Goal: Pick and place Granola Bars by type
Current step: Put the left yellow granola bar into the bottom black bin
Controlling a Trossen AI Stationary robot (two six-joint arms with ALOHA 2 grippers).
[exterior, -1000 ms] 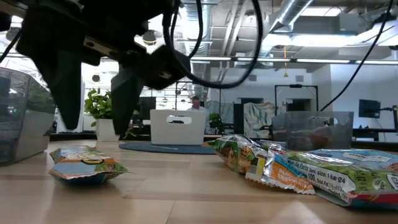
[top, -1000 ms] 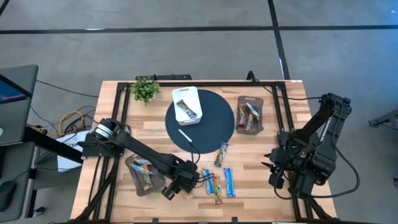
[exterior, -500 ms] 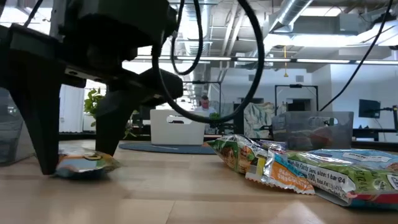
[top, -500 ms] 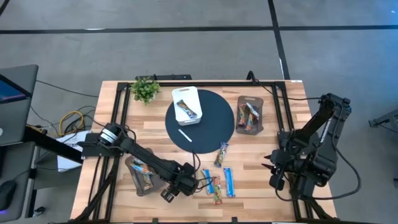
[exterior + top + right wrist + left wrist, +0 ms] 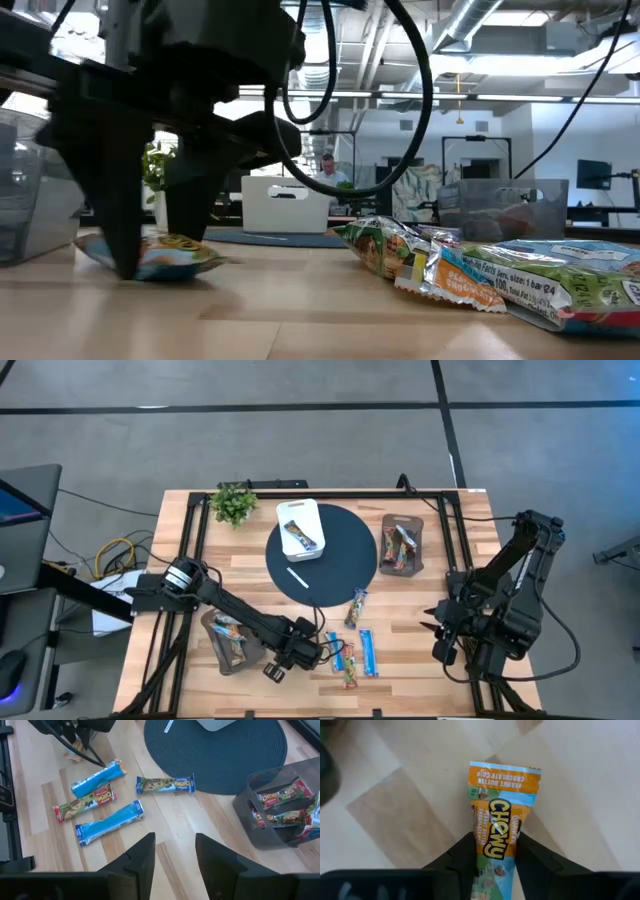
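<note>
Wooden table (image 5: 420,670), left pincer (image 5: 492,852) astride "CHEWY" peanut-butter bar (image 5: 501,827), seemingly gripped

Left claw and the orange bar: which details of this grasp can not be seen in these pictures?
- High view: the left claw covers the orange bar.
- Left wrist view: the orange bar runs off the picture edge between the fingers; its lower end is cut off.
- Low view: the dark fingers hide the bar's middle, so contact is unclear.

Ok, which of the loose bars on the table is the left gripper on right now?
The orange peanut-butter Chewy bar, lying apart from the cluster of loose bars; the left gripper straddles it, one finger at each long edge.
</note>
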